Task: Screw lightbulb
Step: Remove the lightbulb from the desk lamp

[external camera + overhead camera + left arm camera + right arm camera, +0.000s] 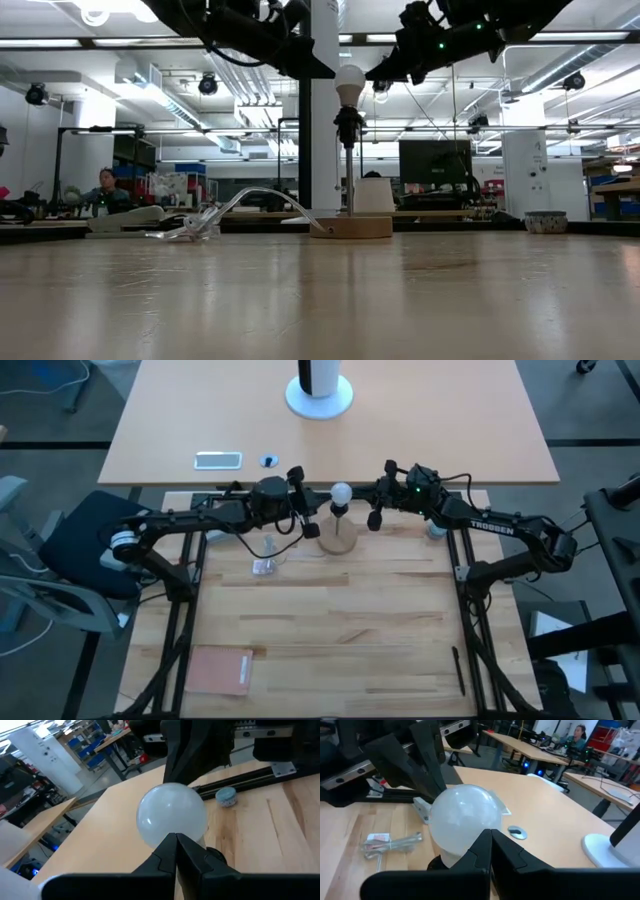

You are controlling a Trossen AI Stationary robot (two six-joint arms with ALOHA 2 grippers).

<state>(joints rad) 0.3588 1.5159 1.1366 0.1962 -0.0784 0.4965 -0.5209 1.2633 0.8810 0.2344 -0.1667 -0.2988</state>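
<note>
Both grippers are hanging close to the lamp at the far side of the wooden table, one on each side of it. From the left wrist view the left gripper is showing its two dark fingers pressed together, tips meeting just in front of the lightbulb and gripping nothing. The right gripper is looking the same from its own camera, fingers closed against each other just beside the globe and not around it. Seen from above, the left gripper and the right gripper are flanking the bulb, near it but apart from it. The lightbulb is sitting upright on top of the black socket stem, which is rising from the round wooden base. A clear plastic wrapper is lying on the table near the base, on the left arm's side.
</note>
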